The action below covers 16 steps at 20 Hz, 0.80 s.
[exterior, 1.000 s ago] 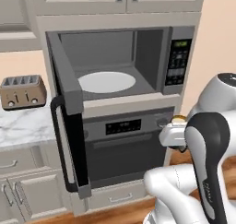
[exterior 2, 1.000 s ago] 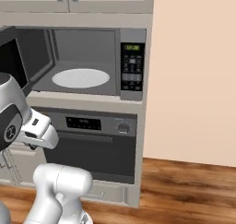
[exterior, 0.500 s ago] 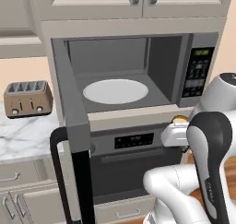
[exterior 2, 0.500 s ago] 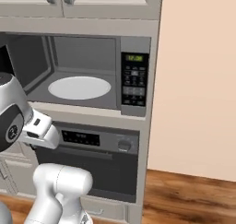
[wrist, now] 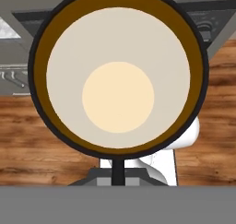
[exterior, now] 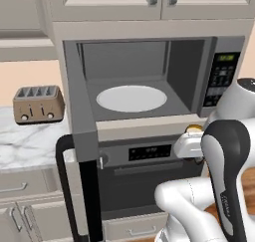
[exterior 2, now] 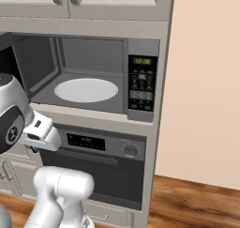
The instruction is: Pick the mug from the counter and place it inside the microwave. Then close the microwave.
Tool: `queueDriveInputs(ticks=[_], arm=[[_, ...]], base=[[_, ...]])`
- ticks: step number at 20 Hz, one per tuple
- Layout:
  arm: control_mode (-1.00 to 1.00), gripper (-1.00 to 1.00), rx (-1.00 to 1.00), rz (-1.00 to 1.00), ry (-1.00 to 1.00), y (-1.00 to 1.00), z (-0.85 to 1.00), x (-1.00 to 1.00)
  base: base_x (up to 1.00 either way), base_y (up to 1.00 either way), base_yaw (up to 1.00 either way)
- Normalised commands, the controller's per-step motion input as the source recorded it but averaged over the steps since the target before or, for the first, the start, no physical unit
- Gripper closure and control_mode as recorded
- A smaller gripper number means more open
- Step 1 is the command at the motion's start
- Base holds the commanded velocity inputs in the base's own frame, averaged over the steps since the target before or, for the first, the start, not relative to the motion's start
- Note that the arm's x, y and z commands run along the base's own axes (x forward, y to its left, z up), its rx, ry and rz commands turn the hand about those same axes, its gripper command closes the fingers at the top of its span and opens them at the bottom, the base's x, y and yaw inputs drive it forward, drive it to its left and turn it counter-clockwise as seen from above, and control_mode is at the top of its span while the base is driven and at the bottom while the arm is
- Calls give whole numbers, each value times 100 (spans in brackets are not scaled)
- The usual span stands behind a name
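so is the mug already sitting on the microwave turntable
No, the turntable is bare; the mug is up close in the hand view.

Even, bright rendered light — soft shadow inside the microwave (exterior: 134, 76) cavity, edges slightly blocky, no glare.

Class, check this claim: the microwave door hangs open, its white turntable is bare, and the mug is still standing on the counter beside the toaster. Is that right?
Not quite. The mug is not on the counter; the hand view shows it held in the shut gripper. The microwave door is open, its turntable bare, as the left base view shows.
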Motion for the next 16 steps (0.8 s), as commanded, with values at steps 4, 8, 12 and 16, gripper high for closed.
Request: queueDriveInputs(ticks=[4,8,12,16], arm=[[100,100,0,0,0,0,0,0],[100,100,0,0,0,0,0,0],[100,100,0,0,0,0,0,0],[100,100,0,0,0,0,0,0]], base=[[-18,5,6],[-4,4,6],[0,3,11],[0,9,10]])
